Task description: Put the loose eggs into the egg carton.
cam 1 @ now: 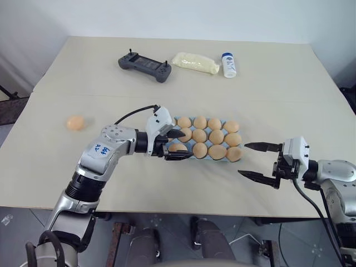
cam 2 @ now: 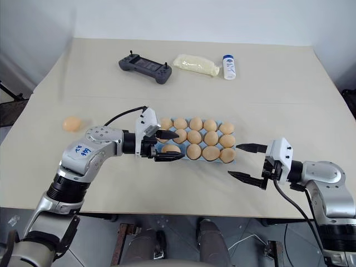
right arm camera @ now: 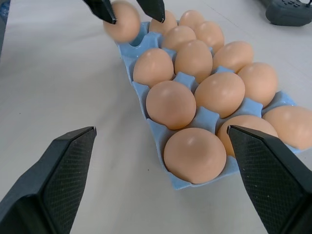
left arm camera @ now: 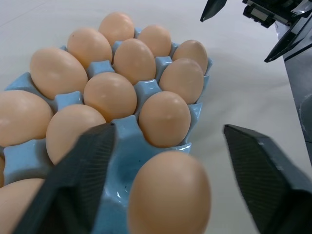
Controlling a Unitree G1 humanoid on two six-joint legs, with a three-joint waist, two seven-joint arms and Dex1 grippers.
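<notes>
The light blue egg carton (left arm camera: 122,161) lies at the table's middle, nearly all its cups filled with tan eggs. My left gripper (cam 1: 179,146) is at the carton's near left corner, open, with an egg (left arm camera: 168,195) between its fingers (left arm camera: 87,165) and a gap on each side. That egg (right arm camera: 122,20) is at the near row's second cup from the left; I cannot tell whether it rests in it. Another loose egg (cam 1: 75,123) lies on the table far to the left. My right gripper (cam 1: 243,159) hangs open just right of the carton, holding nothing.
At the table's far side lie a dark grey controller (cam 1: 144,65), a pale yellow bag (cam 1: 194,62) and a white bottle with a blue cap (cam 1: 228,65). The table's near edge runs well nearer to me than both grippers.
</notes>
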